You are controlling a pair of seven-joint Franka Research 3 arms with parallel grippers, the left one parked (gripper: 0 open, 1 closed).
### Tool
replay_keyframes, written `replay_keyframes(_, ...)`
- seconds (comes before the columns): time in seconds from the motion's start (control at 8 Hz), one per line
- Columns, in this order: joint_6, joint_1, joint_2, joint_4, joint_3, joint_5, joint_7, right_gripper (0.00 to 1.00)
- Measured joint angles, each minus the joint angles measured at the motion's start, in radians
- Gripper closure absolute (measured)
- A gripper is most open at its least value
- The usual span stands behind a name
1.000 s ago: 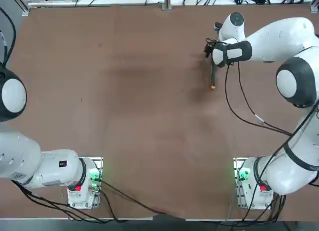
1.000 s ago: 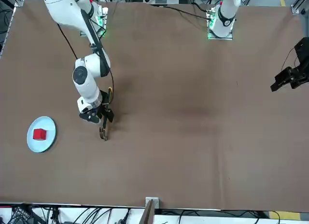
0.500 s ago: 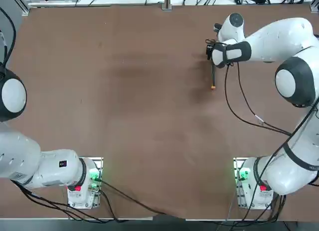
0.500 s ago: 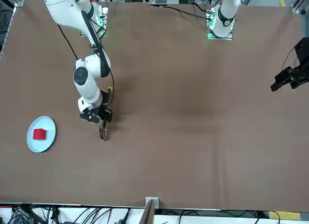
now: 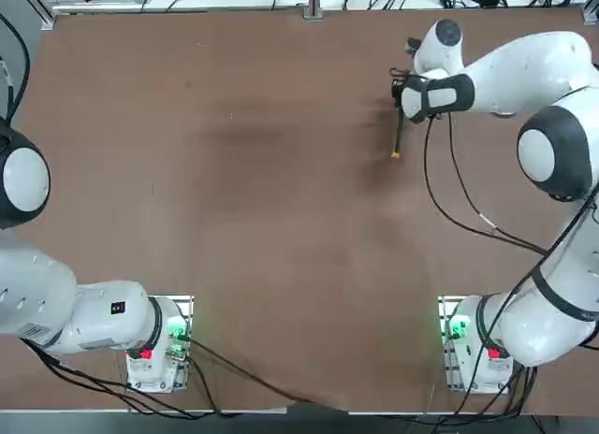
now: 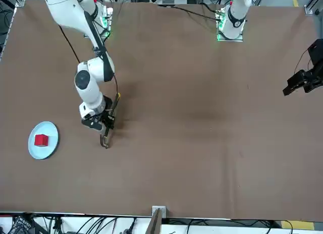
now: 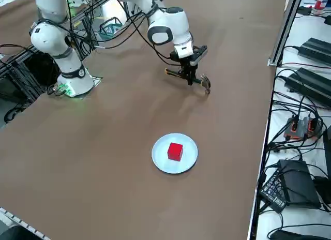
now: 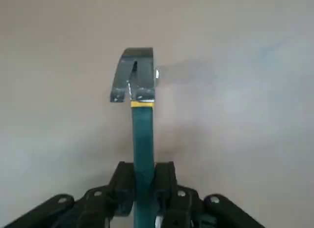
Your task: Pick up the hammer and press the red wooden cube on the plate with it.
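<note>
Gripping hammer [image 8: 141,125] mid-handle, right gripper [image 8: 145,181] stood clamped at table's far right. Pickup judged done. Red wooden cube [image 7: 175,151] sat on plate [image 7: 189,161], well apart, further right. Carry and press remained.

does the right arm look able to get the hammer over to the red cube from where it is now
Probably yes. The right claw is shut on the hammer, and only bare table lies between it and the red cube on the plate.
</note>
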Motion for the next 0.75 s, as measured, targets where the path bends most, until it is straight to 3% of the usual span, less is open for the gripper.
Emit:
replay_keyframes(0.25, -0.099, -0.003, -0.064, 0.022, -0.107, -0.001, -0.082, 0.78)
replay_keyframes(0.62, -0.311, -0.028, -0.132, 0.108, -0.321, 0.000, -0.318, 0.78)
replay_keyframes(0.75, -0.346, -0.074, -0.131, 0.139, -0.349, 0.001, -0.392, 0.78)
